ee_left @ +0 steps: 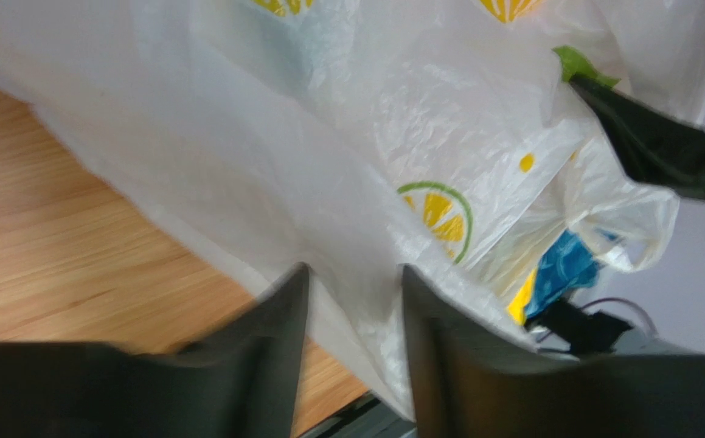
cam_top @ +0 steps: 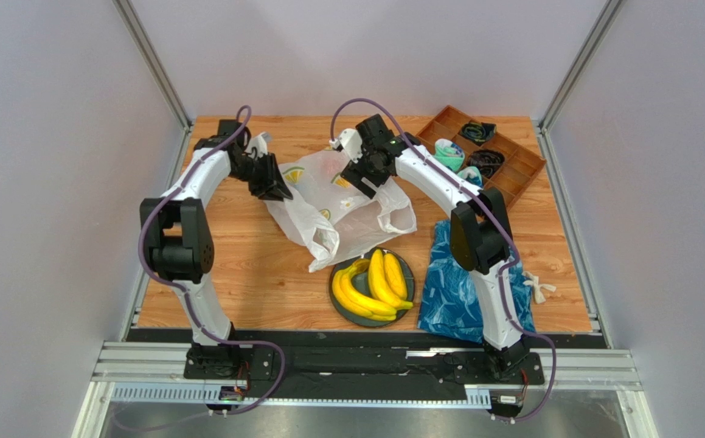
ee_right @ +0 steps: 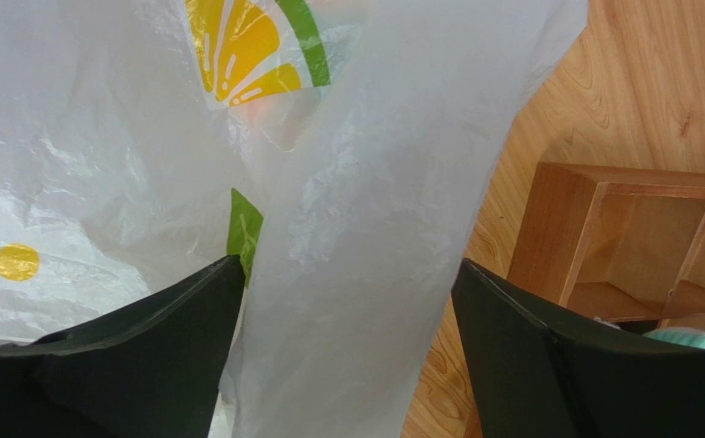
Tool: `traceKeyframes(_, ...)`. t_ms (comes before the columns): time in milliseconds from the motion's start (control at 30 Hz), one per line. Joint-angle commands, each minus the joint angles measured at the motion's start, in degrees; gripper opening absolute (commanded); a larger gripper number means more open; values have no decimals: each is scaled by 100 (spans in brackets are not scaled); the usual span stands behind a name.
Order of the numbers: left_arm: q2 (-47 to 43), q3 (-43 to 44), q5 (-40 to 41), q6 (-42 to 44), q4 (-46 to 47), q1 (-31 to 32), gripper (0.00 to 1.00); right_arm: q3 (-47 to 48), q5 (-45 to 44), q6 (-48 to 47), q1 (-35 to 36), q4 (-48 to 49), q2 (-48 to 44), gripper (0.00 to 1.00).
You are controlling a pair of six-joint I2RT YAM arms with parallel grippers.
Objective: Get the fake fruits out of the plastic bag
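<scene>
The white plastic bag (cam_top: 333, 205) with lemon-slice prints lies crumpled at the table's middle back. A faint reddish shape (cam_top: 327, 167) shows through its film; I cannot tell which fruit it is. Two yellow banana bunches (cam_top: 374, 283) lie on a dark round plate (cam_top: 339, 306) in front of the bag. My left gripper (cam_top: 274, 187) is at the bag's left edge, jaws partly open with bag film (ee_left: 365, 228) between them. My right gripper (cam_top: 365, 178) is over the bag's top right, jaws wide open around a fold of the bag (ee_right: 356, 237).
A wooden compartment tray (cam_top: 520, 173) with teal-and-white socks and dark items stands at the back right, close to my right gripper; its corner shows in the right wrist view (ee_right: 557, 228). A blue patterned cloth (cam_top: 452, 292) lies at the front right.
</scene>
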State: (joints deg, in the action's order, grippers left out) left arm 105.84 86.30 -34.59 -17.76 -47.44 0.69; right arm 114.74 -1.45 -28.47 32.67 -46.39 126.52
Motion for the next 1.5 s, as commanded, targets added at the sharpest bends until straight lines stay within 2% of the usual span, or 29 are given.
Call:
traceKeyframes(0,612,615,-233,-53,218,247,0,303,48,8,12,7,302,75)
traceKeyframes(100,833,1089,-171,185,121,274,0,838,286,-97,-32,-98,636,58)
traceKeyframes(167,719,1387,-180,272,147,265,0,1111,356,-202,-50,-177,751,42)
traceKeyframes(200,658,1502,-206,299,182,256,0,1295,374,-203,-58,-151,717,25)
traceKeyframes(267,465,1949,-224,404,270,256,0,1419,461,-72,-128,-20,507,17)
traceKeyframes(300,411,2135,-250,457,288,256,0,1507,479,-19,-146,24,418,1)
traceKeyframes(367,271,2617,-285,650,297,256,0,1525,532,113,-199,95,60,0)
traceKeyframes(500,-45,2840,-382,967,236,256,0,1026,629,271,-261,113,-731,0)
traceKeyframes(633,-353,2165,-461,1213,121,256,0,-28,655,447,-287,113,-1391,0)
traceKeyframes(733,-529,1261,-444,1274,164,256,0,-933,699,535,-313,121,-1612,0)
traceKeyframes(867,-503,871,-286,1407,165,283,0,-1637,655,553,-366,384,-1394,0)
traceKeyframes(1000,-196,906,-259,1486,69,502,0,-1272,647,755,-419,429,-875,0)
traceKeyframes(1033,-143,949,-233,1468,51,537,0,-1157,629,755,-419,394,-822,3)
traceKeyframes(1067,-134,967,-180,1442,51,581,0,-1068,629,694,-419,351,-813,13)
traceKeyframes(1100,-125,985,-162,1451,33,634,0,-963,594,659,-428,333,-848,34)
traceKeyframes(1167,-186,941,-180,1433,51,652,0,-892,550,562,-445,254,-1058,45)
traceKeyframes(1200,-222,915,-154,1372,68,643,11,-796,584,544,-445,184,-1146,53)
traceKeyframes(1267,-344,915,-110,1354,77,643,28,-760,733,518,-445,34,-1400,63)
traceKeyframes(1300,-406,950,-14,1345,60,643,40,-751,804,526,-445,-19,-1628,74)
traceKeyframes(1367,-660,1125,5,1389,-37,634,45,-795,1162,518,-445,-168,-1884,95)
traceKeyframes(1400,-774,1187,-82,1502,-81,634,48,-847,1304,518,-437,-203,-2138,100)
traceKeyframes(1467,-1161,1293,-362,1687,-221,608,50,-1154,1637,605,-436,-221,-2350,100)
